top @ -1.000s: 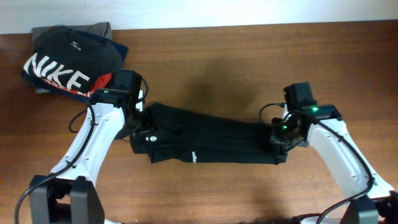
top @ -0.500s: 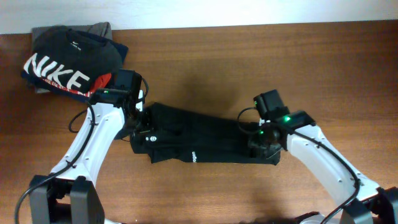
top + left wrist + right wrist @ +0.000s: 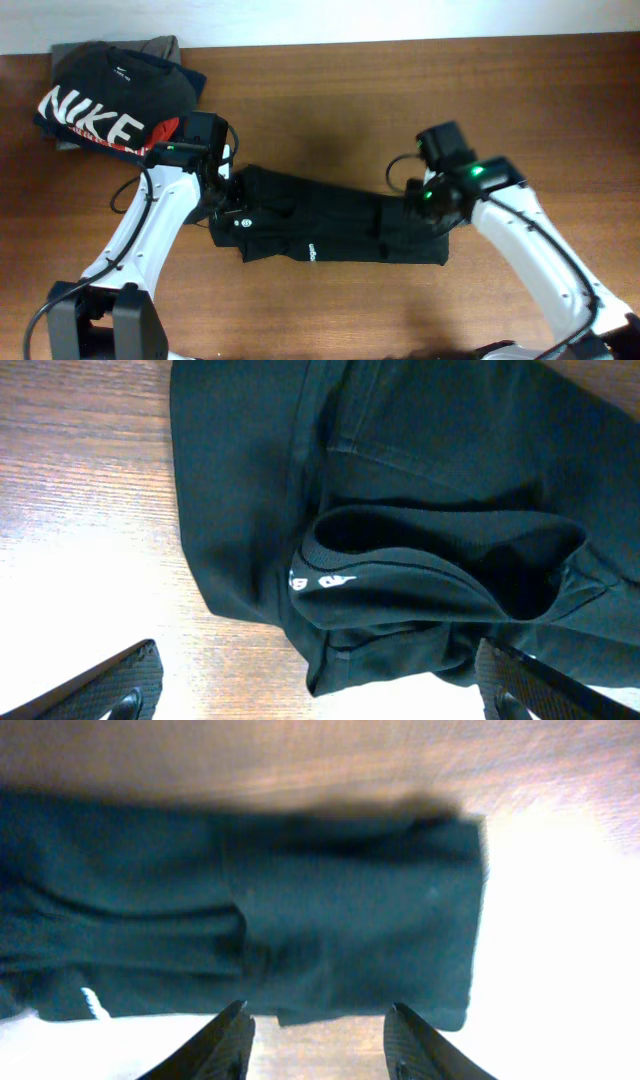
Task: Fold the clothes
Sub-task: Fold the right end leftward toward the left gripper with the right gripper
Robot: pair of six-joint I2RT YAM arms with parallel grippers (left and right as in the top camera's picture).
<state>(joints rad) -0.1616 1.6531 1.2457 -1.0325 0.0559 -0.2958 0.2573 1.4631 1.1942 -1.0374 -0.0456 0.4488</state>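
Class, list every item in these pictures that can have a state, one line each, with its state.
black top, folded into a long band, lying flat.
left end effector, open, empty, above one end of the top.
right end effector, open, empty, above the other end.
NIKE T-shirt, folded, on other folded garments.

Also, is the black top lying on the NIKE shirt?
No, the black top lies on the table, apart from the NIKE shirt.
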